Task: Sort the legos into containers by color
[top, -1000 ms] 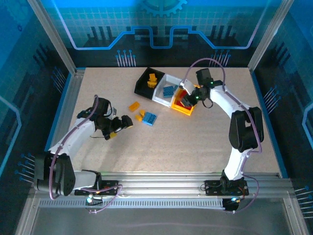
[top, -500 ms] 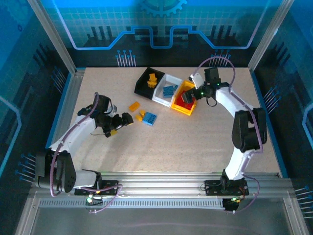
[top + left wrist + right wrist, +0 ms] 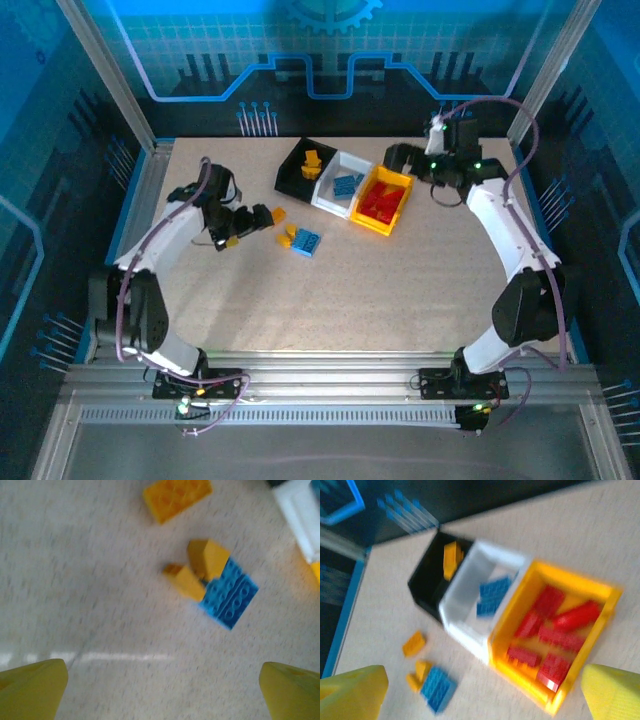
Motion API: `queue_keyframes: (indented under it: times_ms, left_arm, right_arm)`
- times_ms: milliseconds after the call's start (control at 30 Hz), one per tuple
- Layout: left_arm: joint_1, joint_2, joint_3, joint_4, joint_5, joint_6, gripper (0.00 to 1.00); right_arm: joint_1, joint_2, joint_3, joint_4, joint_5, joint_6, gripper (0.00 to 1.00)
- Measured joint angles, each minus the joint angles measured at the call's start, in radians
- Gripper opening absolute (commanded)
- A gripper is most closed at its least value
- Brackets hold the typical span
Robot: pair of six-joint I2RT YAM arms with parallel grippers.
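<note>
Three joined containers stand at the back centre: a black bin [image 3: 296, 168] with an orange lego [image 3: 451, 559], a white bin [image 3: 333, 196] with blue legos [image 3: 492, 595], and a yellow bin [image 3: 397, 214] with several red legos [image 3: 550, 625]. Loose on the table lie an orange brick [image 3: 278, 213] [image 3: 176, 498], two small orange pieces [image 3: 207, 557] [image 3: 184, 581] and a blue plate [image 3: 307, 242] [image 3: 230, 597]. My left gripper [image 3: 252, 226] [image 3: 162, 690] hangs open just left of the orange brick, holding nothing. My right gripper [image 3: 397, 160] [image 3: 482, 690] is open and empty, behind and right of the yellow bin.
The loose legos lie in front of the black bin, between my left gripper and the bin row. Metal frame rails [image 3: 135, 215] edge the table on the left and right. Bare tabletop [image 3: 400, 290] stretches across the front and right.
My right gripper has drawn back from over the yellow bin toward the rear right. My left gripper has moved farther back, closer to the loose orange brick.
</note>
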Motion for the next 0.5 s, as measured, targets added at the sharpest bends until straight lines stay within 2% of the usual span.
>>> queue_keyframes:
  times_ms: [267, 500]
  left_arm:
    - [-0.047, 0.352, 0.373, -0.080, -0.076, 0.224, 0.98]
    - [-0.051, 0.493, 0.496, -0.117, -0.096, 0.313, 0.96]
  right_arm:
    - [0.065, -0.251, -0.151, -0.097, -0.053, 0.013, 1.00]
    - [0.064, -0.344, -0.180, -0.169, -0.054, 0.009, 0.97]
